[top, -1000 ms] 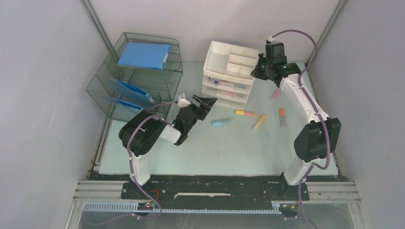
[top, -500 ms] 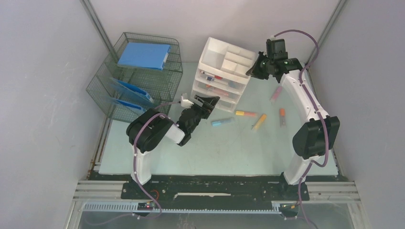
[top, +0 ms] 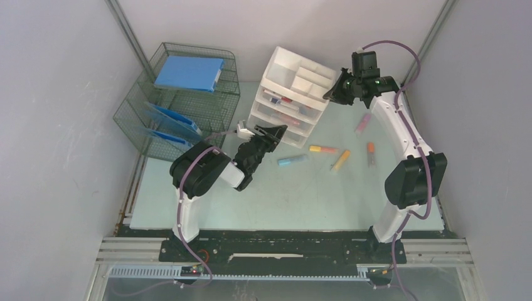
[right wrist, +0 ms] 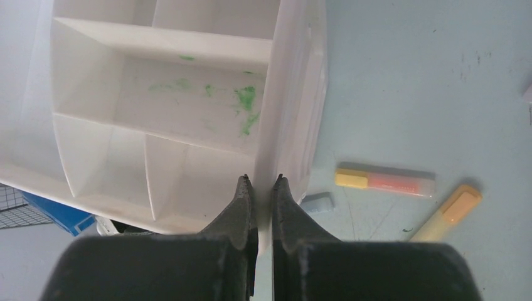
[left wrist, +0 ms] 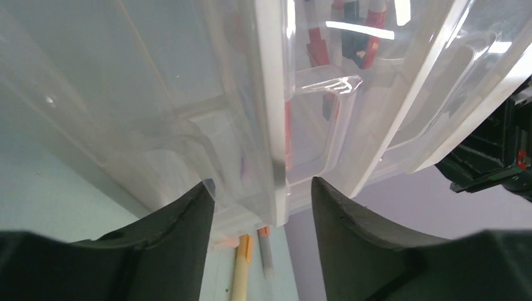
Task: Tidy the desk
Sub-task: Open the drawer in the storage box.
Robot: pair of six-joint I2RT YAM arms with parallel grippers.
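On the pale mint desk (top: pixel 301 194) a white drawer organizer (top: pixel 288 94) is tipped up toward the left. My right gripper (top: pixel 329 95) is shut on the thin wall of its top tray; the right wrist view shows the wall pinched at the gripper (right wrist: pixel 261 180), with the organizer (right wrist: pixel 163 113) beyond. My left gripper (top: pixel 276 130) is at the unit's lower front corner. In the left wrist view the gripper (left wrist: pixel 263 188) straddles that corner of the organizer (left wrist: pixel 276 125); one finger touches the clear drawer and a gap shows by the other. Several markers lie loose on the desk.
A blue marker (top: pixel 292 160), an orange-pink one (top: pixel 323 149), a yellow one (top: pixel 340 160), an orange-grey one (top: pixel 371 153) and a pink one (top: pixel 362 123) lie right of centre. A wire rack (top: pixel 179 100) holding blue folders (top: pixel 189 73) stands at the back left.
The organizer has been tipped and shifted left by the right gripper. My left gripper has moved up to its lower corner, and its jaws have narrowed.
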